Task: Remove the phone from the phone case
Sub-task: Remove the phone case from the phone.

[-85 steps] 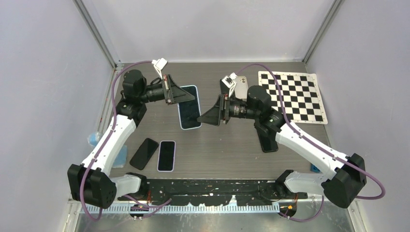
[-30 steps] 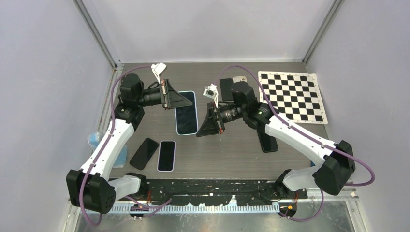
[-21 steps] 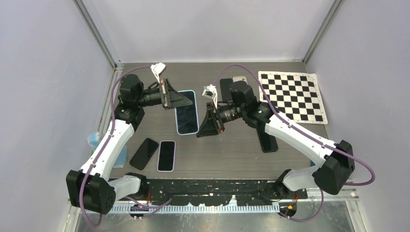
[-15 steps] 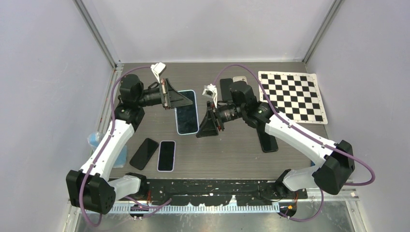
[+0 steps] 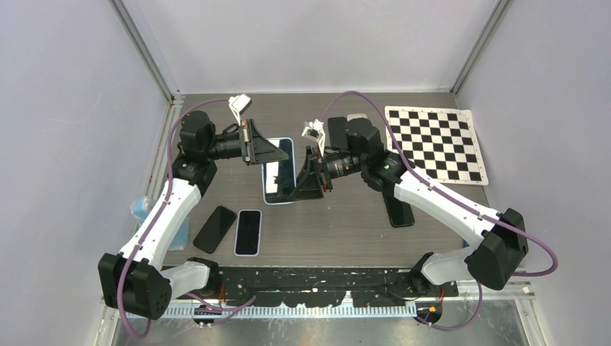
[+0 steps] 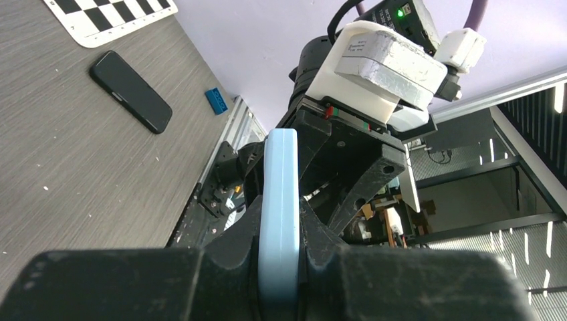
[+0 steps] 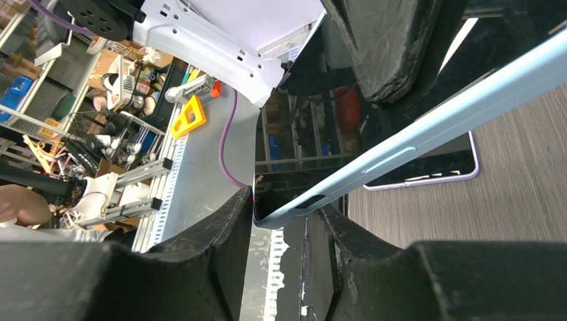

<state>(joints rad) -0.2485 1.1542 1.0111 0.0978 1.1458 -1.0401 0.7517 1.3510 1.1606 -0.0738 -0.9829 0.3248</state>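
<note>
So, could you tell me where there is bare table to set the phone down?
Bare: the near centre, between the lilac-cased phone and the right-hand black phone. Crowded: the middle, around the held blue case.

A dark grey wood-grain table [image 5: 339, 231] carries a black-and-white checkerboard mat [image 5: 436, 144] at its far right corner. A slim black phone [image 5: 400, 215] lies right of centre. Near the left front, a bare black phone [image 5: 215, 228] lies just beside a lilac-edged phone [image 5: 248, 232].
</note>
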